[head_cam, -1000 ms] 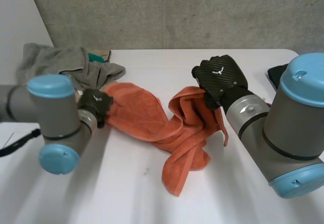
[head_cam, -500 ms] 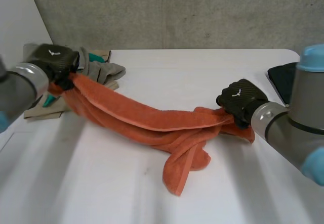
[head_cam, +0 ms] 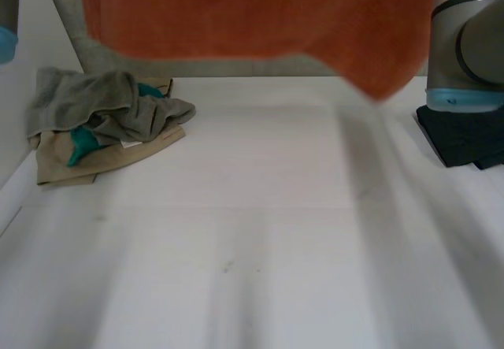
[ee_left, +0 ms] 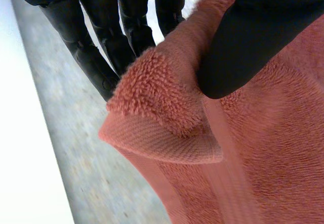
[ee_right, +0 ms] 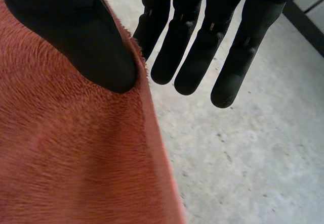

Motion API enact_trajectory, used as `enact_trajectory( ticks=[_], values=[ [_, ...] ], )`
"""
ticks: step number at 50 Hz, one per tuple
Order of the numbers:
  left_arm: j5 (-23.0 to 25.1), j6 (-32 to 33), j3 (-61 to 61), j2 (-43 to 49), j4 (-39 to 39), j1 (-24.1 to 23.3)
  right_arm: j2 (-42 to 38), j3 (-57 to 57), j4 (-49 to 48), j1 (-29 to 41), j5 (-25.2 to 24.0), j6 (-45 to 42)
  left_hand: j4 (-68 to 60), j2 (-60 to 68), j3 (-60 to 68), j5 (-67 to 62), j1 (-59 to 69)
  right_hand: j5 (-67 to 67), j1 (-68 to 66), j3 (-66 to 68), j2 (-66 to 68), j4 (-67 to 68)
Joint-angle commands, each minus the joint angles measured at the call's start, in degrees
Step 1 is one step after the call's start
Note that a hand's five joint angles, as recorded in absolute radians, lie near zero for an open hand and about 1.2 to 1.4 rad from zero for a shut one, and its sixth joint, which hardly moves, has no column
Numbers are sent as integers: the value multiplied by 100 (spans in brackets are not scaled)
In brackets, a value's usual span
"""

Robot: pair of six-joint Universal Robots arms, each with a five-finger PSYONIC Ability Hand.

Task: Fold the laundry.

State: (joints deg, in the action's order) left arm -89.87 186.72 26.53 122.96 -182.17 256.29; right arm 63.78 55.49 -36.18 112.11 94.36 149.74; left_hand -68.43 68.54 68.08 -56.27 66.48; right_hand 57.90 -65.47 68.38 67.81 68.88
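Orange towel [head_cam: 252,14], one, pinched in fingers [ee_left: 126,27] of left hand [ee_left: 253,47] and right hand [ee_right: 86,37].

Orange terry towel [head_cam: 252,10], spread wide, aloft

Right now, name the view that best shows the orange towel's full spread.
Head view: the orange towel hangs stretched wide above the table. The left wrist view shows a folded corner pinched by the left hand; the right wrist view, an edge pinched by the right hand.
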Motion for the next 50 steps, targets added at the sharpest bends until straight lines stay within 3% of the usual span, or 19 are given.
enact_trajectory(
  ticks=[1,10,17,22,32,40,50],
  values=[
    [224,84,1843,-254,-212,149,548,1339,164,-22,-470,99,-1157,1146,1192,-1373,1352,1210,-1453,1162,1219,1112],
    [435,496,3858,-114,-811,308,698,3352,437,-233,-848,117,-1157,1146,1192,-1373,1352,1210,-1453,1162,1219,1112],
    [900,1172,4817,184,-837,404,-39,4180,384,-330,-1314,-6,-1157,1146,1192,-1373,1352,1210,-1453,1162,1219,1112],
    [971,1446,4906,220,-767,457,-453,4048,498,-426,-1297,-6,-1058,1047,1094,-1274,1253,1142,-1384,1093,1151,1043],
    [901,1472,4862,53,-653,642,-568,3443,1726,-795,-1007,985,-1058,1047,1093,-1273,1253,-2742,2499,-2790,-2733,-2840],
    [892,1455,4862,44,-635,651,-699,3038,2651,-1129,-1033,1935,-1075,1064,1110,-1290,1270,-3048,2805,-3096,-3039,-3146],
    [892,1455,4853,9,-539,651,-753,2950,3056,-1367,-1411,2191,-1058,1047,1093,-1273,1253,-2963,2720,-3012,-2954,-3061]
  ],
)
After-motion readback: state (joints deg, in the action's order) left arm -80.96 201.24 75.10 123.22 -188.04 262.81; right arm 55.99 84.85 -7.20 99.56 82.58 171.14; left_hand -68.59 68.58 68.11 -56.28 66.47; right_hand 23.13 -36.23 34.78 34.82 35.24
